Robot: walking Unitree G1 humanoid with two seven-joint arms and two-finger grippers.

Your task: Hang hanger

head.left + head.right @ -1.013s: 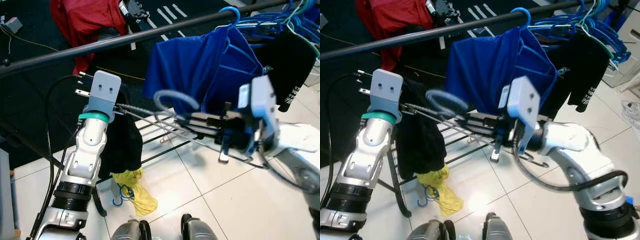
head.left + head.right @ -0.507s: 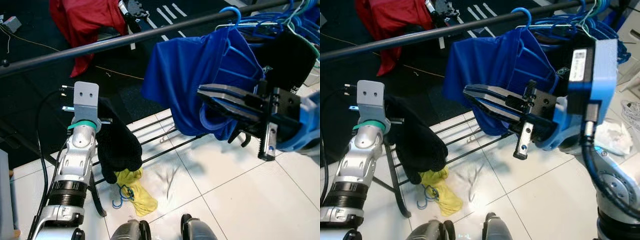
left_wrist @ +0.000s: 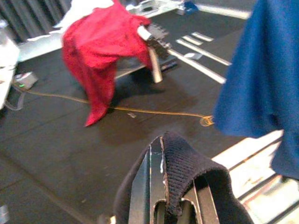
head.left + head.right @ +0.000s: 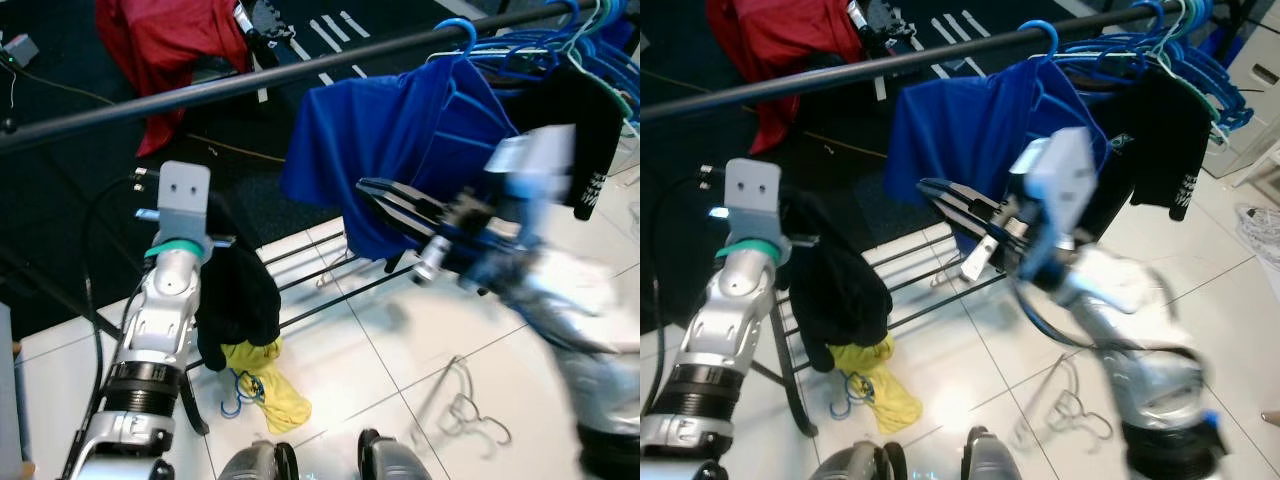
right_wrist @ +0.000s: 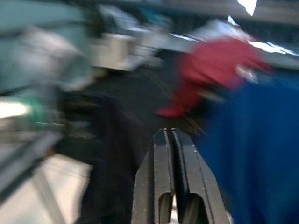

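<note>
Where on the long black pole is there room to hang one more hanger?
The rail is bare from its left end to the blue shirt, above the left gripper holding the black cloth. Right of the shirt it is crowded with blue hangers. A wire hanger lies on the floor tiles.

A clothes rail (image 4: 250,80) runs across the scene from left to right. A shirt (image 4: 400,140) hangs from it on a hanger (image 4: 458,30), and further right more hangers (image 4: 1180,50) hang together with another garment (image 4: 1165,140). A wire hanger (image 4: 465,400) lies on the floor (image 4: 400,340) at the near right. At the near left a garment (image 4: 235,295) hangs at the left tool (image 3: 163,186), and below it a cloth (image 4: 265,385) lies on the floor. Far behind the rail a garment (image 4: 165,50) is draped.
</note>
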